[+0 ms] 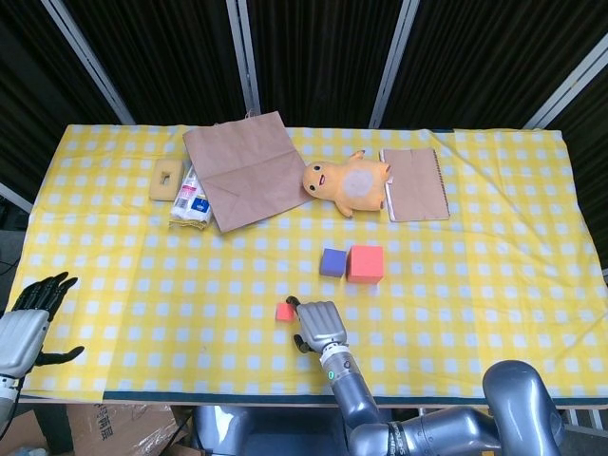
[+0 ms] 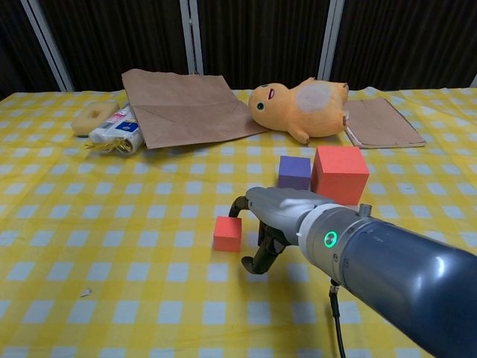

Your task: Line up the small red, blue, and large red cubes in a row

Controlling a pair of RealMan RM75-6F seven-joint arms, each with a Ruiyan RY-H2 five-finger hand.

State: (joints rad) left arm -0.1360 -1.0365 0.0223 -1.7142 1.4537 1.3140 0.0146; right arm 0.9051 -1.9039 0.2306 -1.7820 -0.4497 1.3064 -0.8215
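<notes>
Small red cube [image 1: 285, 311] lies on the yellow checked table [image 1: 494, 285] in the head view, nearer the front edge than the blue cube [image 1: 332, 262] and large red cube [image 1: 366, 264], which sit side by side and touching toward the table's middle. The right hand [image 1: 319, 325] is just beside the small red cube on its right, fingers curled downward with nothing in them; one fingertip reaches close to the cube, but whether it touches cannot be told from above. The left hand [image 1: 27, 323] hangs off the table's left front corner, fingers spread and holding nothing. Bare cloth lies left of the small cube and between it and the other two cubes. Along the far side are a brown paper bag [image 1: 245, 171], an orange plush toy [image 1: 348, 183], a notebook [image 1: 415, 183], a white packet [image 1: 191, 198] and a tan block [image 1: 166, 179].

In the chest view the small red cube [image 2: 227, 233] stands flat, with the right hand [image 2: 277, 220] arched beside it, fingertips [image 2: 252, 265] pointing down at the cloth and no gap visible between the index fingertip and the cube's back edge. The blue cube [image 2: 294, 172] and large red cube [image 2: 340, 174] stand behind the hand, well clear of the plush toy [image 2: 302, 104] beyond them. Open cloth runs forward to the near edge.
</notes>
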